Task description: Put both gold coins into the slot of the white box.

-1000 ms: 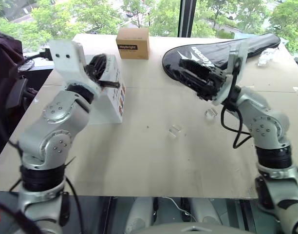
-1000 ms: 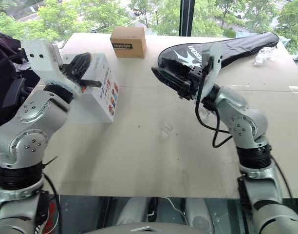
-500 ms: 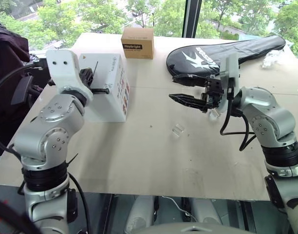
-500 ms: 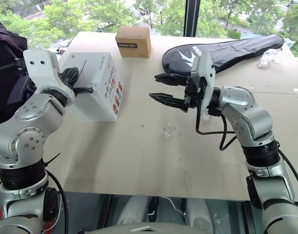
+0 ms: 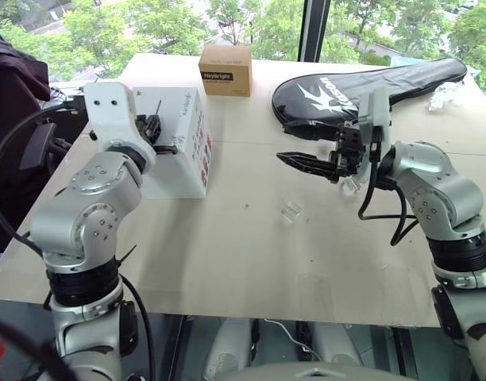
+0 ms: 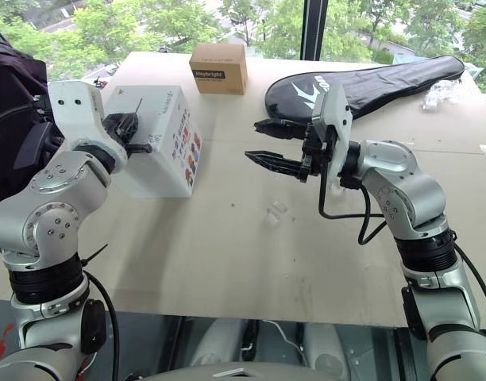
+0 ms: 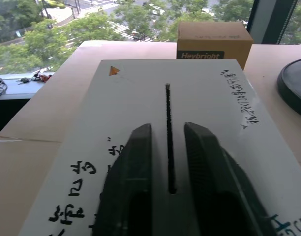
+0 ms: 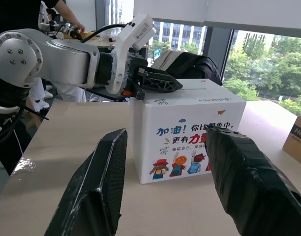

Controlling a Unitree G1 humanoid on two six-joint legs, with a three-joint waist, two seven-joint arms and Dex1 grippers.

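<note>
The white box (image 5: 187,151) stands on the left side of the table, with its slot (image 7: 167,108) a dark slit in the top face between handwritten characters. My left gripper (image 7: 167,127) lies level over that top. Its fingers (image 7: 135,162) are parted on either side of the slot with nothing between them. My right gripper (image 5: 283,141) hovers above the table's middle and points left at the box, open and empty. The gold coins are out of view.
A brown cardboard box (image 5: 225,70) stands behind the white box. A black racket bag (image 5: 370,79) lies at the back right. Small clear plastic pieces (image 5: 290,211) lie near the table's middle. A dark garment (image 5: 13,95) hangs off the left edge.
My left gripper has settled slightly lower over the box top and its fingers have parted. My right wrist has rolled, with the hand staying in place. The camera has shifted.
</note>
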